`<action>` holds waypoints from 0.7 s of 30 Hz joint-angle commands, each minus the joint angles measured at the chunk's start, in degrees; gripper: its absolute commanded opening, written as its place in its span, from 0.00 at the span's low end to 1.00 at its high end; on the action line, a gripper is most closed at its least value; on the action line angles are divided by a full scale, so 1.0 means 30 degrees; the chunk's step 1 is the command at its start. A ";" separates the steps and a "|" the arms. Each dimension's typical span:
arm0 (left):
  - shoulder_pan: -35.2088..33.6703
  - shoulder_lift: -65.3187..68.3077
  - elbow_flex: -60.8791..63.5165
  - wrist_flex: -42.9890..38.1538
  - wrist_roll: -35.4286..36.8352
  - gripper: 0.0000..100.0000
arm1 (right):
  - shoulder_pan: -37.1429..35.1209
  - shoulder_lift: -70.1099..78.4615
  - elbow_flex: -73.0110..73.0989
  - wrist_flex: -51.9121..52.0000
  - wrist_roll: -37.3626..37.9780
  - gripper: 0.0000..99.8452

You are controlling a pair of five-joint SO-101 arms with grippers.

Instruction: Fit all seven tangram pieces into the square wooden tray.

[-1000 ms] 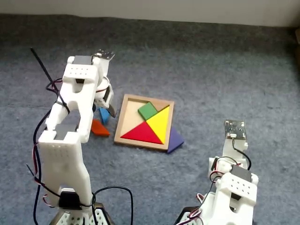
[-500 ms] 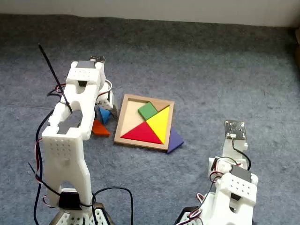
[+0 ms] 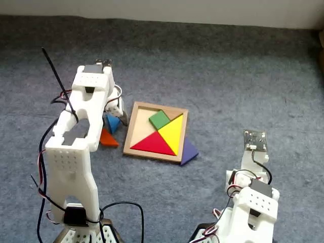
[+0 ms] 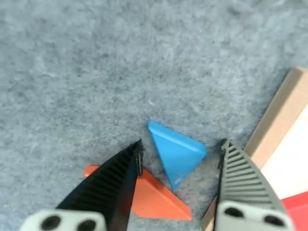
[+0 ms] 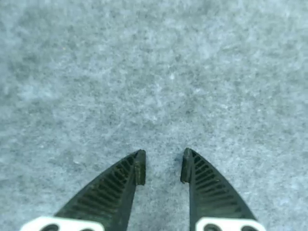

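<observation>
Seeing left gripper (image 4: 182,144) spread open, straddling the blue triangle (image 4: 178,156) on the carpet just left of the wooden tray (image 4: 276,120); nothing gripped. Right gripper (image 5: 162,166) parked near right over carpet, slightly parted, empty.

In tray: green square (image 3: 159,120), yellow triangle (image 3: 172,132), red triangle (image 3: 152,144). Purple piece (image 3: 188,150) outside, at the tray's near right corner.

Risks:
- Closing on slanted triangle edges: likely to squirt or twist the piece out.
- Orange piece (image 4: 149,195) just beside the blue one, maybe touching, under one finger: could get pinned or dragged along.
- Tray rim close to the other finger: could snag, shove the tray, unseat the placed pieces.
- Soft carpet: possible tilt on pickup.
</observation>
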State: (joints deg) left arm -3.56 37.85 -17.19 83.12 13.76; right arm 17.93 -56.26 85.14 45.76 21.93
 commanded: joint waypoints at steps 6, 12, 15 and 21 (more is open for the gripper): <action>-0.0161 0.0689 -0.1099 -0.0176 0.0176 0.25 | 0.0542 0.0103 -0.0073 -0.0278 -0.0029 0.13; -0.0132 0.0718 -0.1187 -0.0322 0.0117 0.18 | 0.0542 0.0103 -0.0073 -0.0278 -0.0029 0.13; -0.0132 0.0718 -0.1187 -0.0322 0.0117 0.18 | 0.0542 0.0103 -0.0073 -0.0278 -0.0029 0.13; -0.0103 0.0659 -0.1216 -0.0176 0.0117 0.18 | 0.0542 0.0103 -0.0073 -0.0278 -0.0029 0.13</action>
State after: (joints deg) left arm -3.30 40.04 -19.21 83.12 13.93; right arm 17.93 -56.26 85.14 45.76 21.93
